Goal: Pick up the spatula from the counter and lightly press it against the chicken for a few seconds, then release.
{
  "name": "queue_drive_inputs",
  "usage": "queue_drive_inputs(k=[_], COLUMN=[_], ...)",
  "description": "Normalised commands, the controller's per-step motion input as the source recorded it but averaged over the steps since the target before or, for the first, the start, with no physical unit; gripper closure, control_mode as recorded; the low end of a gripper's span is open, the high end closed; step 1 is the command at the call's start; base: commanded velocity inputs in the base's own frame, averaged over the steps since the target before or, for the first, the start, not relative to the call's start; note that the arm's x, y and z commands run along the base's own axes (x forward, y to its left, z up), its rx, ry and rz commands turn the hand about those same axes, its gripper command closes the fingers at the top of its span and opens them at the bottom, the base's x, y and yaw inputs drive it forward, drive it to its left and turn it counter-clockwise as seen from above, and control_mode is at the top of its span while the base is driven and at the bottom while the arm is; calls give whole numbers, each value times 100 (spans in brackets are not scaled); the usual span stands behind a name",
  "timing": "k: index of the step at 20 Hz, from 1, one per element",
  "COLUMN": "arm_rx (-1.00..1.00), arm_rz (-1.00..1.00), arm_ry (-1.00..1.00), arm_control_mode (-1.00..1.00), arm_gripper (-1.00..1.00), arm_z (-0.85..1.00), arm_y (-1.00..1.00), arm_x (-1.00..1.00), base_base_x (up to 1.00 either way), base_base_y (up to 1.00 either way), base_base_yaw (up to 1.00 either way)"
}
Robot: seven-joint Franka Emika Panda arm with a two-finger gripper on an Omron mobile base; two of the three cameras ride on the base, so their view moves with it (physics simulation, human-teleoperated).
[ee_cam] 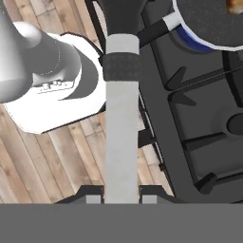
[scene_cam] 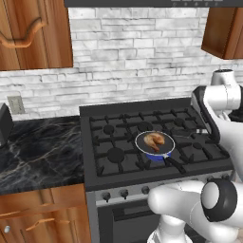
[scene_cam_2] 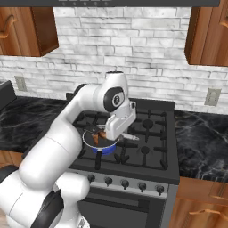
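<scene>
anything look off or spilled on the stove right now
Nothing stands out. The chicken sits inside the pan on the stove, with nothing spilled around it. The spatula lies straight in the end effector, its handle clamped between the fingertips.

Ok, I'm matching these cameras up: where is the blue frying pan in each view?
Left base view: frying pan right of centre, on the stove.
Right base view: left of centre, blue wall showing.
Hand view: top right corner, right of the held spatula.
Shared landmark: the chicken in the pan.
</scene>
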Motion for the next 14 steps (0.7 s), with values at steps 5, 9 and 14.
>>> queue_drive_inputs(k=[5, 9, 14], arm_rx=[-5, -5, -6], arm_rz=[0, 0, 0], arm_ry=[0, 1, 2], arm_control_mode=[-100, -100, -100], arm_gripper=[100, 100, 100], arm_z=[0, -5, -16], arm_y=[12, 15, 10], arm_x=[11, 16, 24], base_base_x=[0, 0, 0], base_base_y=[0, 0, 0], base_base_yaw=[0, 0, 0])
